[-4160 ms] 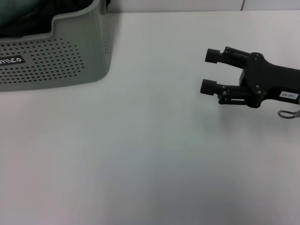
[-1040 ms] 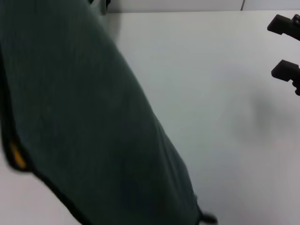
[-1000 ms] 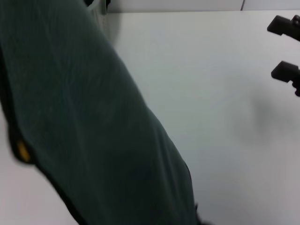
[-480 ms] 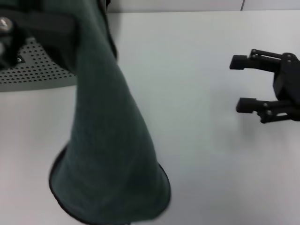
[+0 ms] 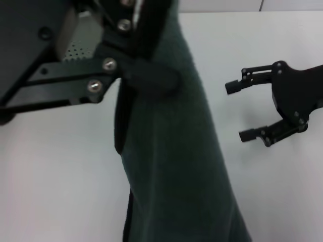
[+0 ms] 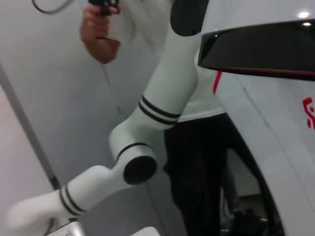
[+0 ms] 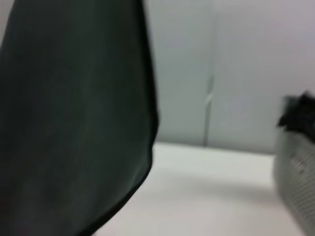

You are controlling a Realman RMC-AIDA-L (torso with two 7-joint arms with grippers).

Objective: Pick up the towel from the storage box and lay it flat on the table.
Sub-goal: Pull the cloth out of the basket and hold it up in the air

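The dark green towel (image 5: 174,166) hangs in a long drape down the middle of the head view, above the white table (image 5: 55,191). My left gripper (image 5: 146,75) is raised at the upper left, very close to the head camera, and is shut on the towel's upper part. Only a perforated patch of the storage box (image 5: 83,43) shows behind that gripper. To the right of the towel and apart from it, my right gripper (image 5: 237,111) is open with nothing between its fingers. In the right wrist view the towel (image 7: 74,123) fills one side, and the box (image 7: 295,167) stands at the far edge.
The left wrist view shows only my own white arm (image 6: 133,162) and body, with a person's hand (image 6: 98,34) behind. A pale wall (image 7: 211,73) rises beyond the table's far edge.
My left gripper has lifted the towel higher and carried it right, toward the table's middle, and the gripper now hides most of the box from the head camera. The right gripper has moved left toward the towel and tilted.
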